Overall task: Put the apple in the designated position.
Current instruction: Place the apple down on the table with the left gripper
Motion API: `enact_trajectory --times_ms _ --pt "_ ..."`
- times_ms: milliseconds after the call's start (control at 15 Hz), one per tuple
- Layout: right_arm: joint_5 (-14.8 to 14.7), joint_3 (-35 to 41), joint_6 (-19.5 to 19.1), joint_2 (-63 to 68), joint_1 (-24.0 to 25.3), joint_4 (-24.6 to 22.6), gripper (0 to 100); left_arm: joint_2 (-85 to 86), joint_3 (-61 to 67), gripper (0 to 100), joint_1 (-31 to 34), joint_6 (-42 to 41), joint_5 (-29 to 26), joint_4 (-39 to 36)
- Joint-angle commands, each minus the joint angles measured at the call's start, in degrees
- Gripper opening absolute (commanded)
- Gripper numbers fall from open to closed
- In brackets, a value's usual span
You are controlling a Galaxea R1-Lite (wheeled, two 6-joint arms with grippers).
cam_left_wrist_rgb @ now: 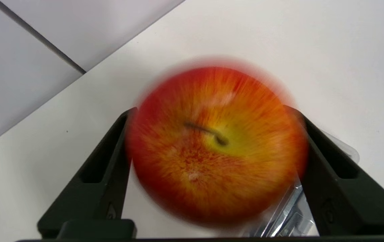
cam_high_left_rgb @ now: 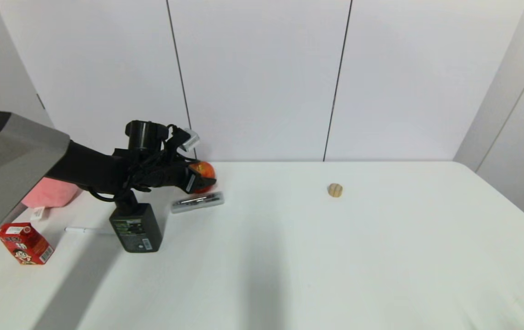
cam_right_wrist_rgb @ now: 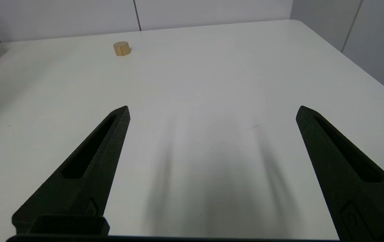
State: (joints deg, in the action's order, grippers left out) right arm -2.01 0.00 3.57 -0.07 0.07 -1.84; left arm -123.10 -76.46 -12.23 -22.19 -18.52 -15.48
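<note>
The red apple (cam_high_left_rgb: 204, 175) with yellow-orange mottling sits between the two black fingers of my left gripper (cam_high_left_rgb: 196, 179), at the table's back left near the wall. In the left wrist view the apple (cam_left_wrist_rgb: 217, 144) fills the gap, and both fingers (cam_left_wrist_rgb: 111, 158) press on its sides, so the left gripper (cam_left_wrist_rgb: 210, 111) is shut on it. My right gripper (cam_right_wrist_rgb: 212, 109) is open over bare white tabletop, with nothing between its fingers. No mark on the table shows the designated position.
A clear blister pack (cam_high_left_rgb: 197, 202) lies just in front of the apple. A black bottle (cam_high_left_rgb: 135, 227), a white pen (cam_high_left_rgb: 83, 230), a red carton (cam_high_left_rgb: 25, 243) and a pink plush toy (cam_high_left_rgb: 51, 192) crowd the left. A small wooden bead (cam_high_left_rgb: 335, 189) lies mid-back.
</note>
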Motion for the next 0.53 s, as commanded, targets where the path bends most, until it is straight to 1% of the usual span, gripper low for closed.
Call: enact_trajectory --times_ms 67,333,533 --pt "0.0 0.7 0.0 0.1 0.0 0.0 100 1.4 0.2 100 0.0 -0.1 -0.1 1.6" --pt "-0.1 0.7 0.0 0.1 0.0 0.0 100 5.3 0.3 100 0.0 0.0 -0.2 4.4" --pt "0.0 0.7 0.0 0.1 0.0 -0.1 100 12.4 1.8 100 -0.1 0.0 -0.2 8.4"
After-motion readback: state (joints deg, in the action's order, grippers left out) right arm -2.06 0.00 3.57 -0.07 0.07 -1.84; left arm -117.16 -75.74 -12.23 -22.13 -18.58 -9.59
